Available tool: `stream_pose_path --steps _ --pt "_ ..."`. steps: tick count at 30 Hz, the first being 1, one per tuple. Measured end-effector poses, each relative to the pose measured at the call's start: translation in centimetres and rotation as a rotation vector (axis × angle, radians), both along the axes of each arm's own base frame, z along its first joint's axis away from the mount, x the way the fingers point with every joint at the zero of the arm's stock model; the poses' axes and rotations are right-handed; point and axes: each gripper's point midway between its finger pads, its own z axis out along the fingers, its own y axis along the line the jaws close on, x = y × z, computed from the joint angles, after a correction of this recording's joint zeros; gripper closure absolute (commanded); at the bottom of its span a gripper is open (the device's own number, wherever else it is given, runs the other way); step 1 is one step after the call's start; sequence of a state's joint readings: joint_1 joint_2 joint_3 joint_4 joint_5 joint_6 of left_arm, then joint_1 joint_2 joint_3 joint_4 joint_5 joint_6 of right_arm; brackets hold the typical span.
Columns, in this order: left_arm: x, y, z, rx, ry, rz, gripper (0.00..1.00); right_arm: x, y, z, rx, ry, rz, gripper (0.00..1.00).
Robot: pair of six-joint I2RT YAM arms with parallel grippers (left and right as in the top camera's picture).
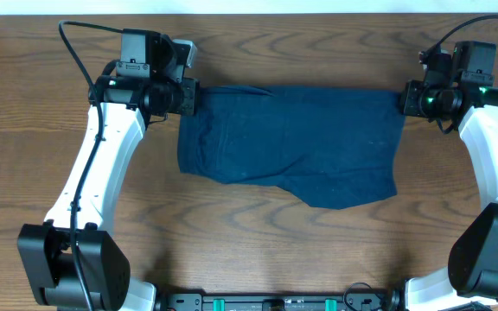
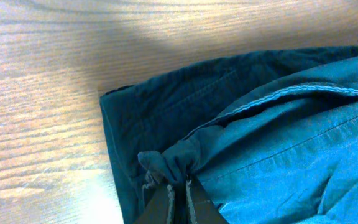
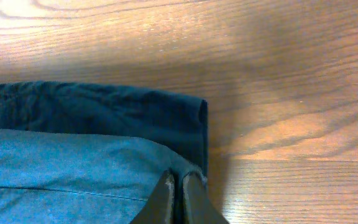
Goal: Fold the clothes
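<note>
The dark navy-blue clothes (image 1: pixel 292 142) hang from both my grippers, their far edge held up above the wooden table, folded over so that two layers show. My left gripper (image 1: pixel 188 97) is shut on the garment's far left corner; in the left wrist view its fingers (image 2: pixel 179 186) pinch a bunched fold of the cloth (image 2: pixel 260 143). My right gripper (image 1: pixel 405 100) is shut on the far right corner; in the right wrist view its fingers (image 3: pixel 178 180) clamp the top layer's edge (image 3: pixel 73 168), with the lower layer's hem beyond. No button shows.
The brown wooden table (image 1: pixel 258 259) runs all round the garment. The arms' black bases (image 1: pixel 67 268) stand at the near left and near right (image 1: pixel 491 255). A black rail (image 1: pixel 275 302) lies along the near edge.
</note>
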State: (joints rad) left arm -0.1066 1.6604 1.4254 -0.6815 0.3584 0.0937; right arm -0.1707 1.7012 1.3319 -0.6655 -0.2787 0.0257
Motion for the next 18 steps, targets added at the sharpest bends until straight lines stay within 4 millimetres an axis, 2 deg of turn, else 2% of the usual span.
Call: stream_pose_path --steps 1,4,9,12,16,18 --pt "-0.08 0.11 -0.09 0.004 0.005 0.003 0.94 -0.01 -0.16 -0.04 -0.006 0.002 -0.008 0.85" --pt "-0.33 0.43 -0.31 0.011 0.02 0.011 0.94 -0.12 -0.4 -0.16 -0.016 0.01 -0.017 0.98" --pt "-0.36 0.73 -0.42 0.021 0.024 0.019 0.94 -0.25 -0.49 -0.25 -0.017 0.017 -0.025 0.99" --pt "-0.35 0.77 -0.43 0.024 0.024 0.021 0.94 -0.28 -0.49 -0.27 -0.016 0.019 -0.028 0.91" --pt "-0.36 0.77 -0.44 0.024 0.024 0.021 0.94 -0.06 -0.53 -0.32 -0.018 0.011 -0.027 0.64" --pt "-0.49 0.79 -0.52 0.025 0.03 0.021 0.94 0.49 -0.47 -0.59 -0.011 -0.004 -0.024 0.55"
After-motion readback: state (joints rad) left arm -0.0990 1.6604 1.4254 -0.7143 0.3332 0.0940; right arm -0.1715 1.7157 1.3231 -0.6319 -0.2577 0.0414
